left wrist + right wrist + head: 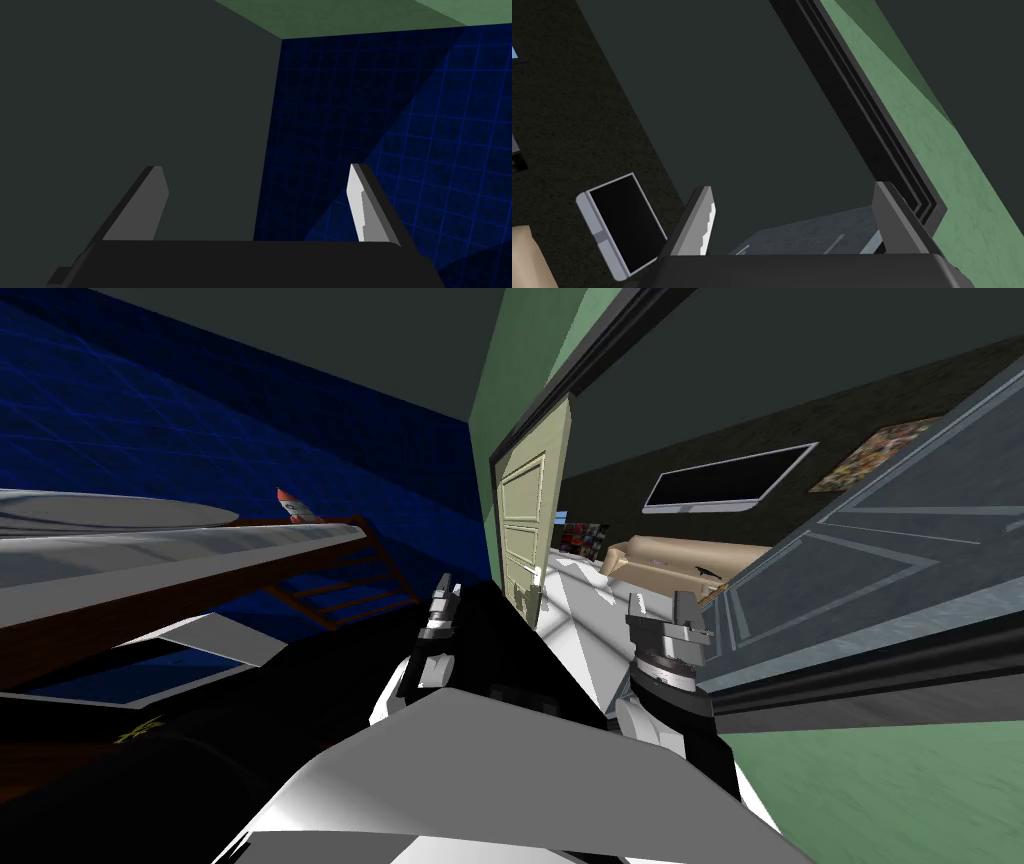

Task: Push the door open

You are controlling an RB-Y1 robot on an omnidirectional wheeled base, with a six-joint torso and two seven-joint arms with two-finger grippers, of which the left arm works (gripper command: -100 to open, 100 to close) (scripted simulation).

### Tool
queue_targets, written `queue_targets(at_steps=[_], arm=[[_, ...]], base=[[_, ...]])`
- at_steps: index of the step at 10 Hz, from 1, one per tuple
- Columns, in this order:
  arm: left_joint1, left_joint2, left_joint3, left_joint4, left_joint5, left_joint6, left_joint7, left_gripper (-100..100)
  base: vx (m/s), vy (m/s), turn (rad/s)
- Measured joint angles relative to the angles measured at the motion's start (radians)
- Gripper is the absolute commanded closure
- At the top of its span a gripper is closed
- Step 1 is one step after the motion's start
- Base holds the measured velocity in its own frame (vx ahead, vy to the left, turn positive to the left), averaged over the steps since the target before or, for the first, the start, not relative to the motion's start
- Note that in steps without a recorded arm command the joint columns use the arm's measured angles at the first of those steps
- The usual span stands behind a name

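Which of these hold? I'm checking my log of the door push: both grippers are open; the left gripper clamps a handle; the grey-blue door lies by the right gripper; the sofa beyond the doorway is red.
1. Both grippers are open: true. The left gripper and the right gripper have their fingers spread.
2. The left gripper clamps a handle: false. Nothing is between its fingers.
3. The grey-blue door lies by the right gripper: true.
4. The sofa is red: false. It is beige.
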Motion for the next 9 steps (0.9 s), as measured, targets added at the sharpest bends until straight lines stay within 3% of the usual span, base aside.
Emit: queue_targets(at_steps=[4, 9], arm=[[-0.038, 0.019, -0.039, 0.070, 0.005, 0.013, 0.013, -100], [-0.071, 0.034, -0.096, 0.162, 0.008, 0.013, 0.027, -100]], base=[[0.196, 0.055, -0.124], [0.103, 0.057, -0.099]])
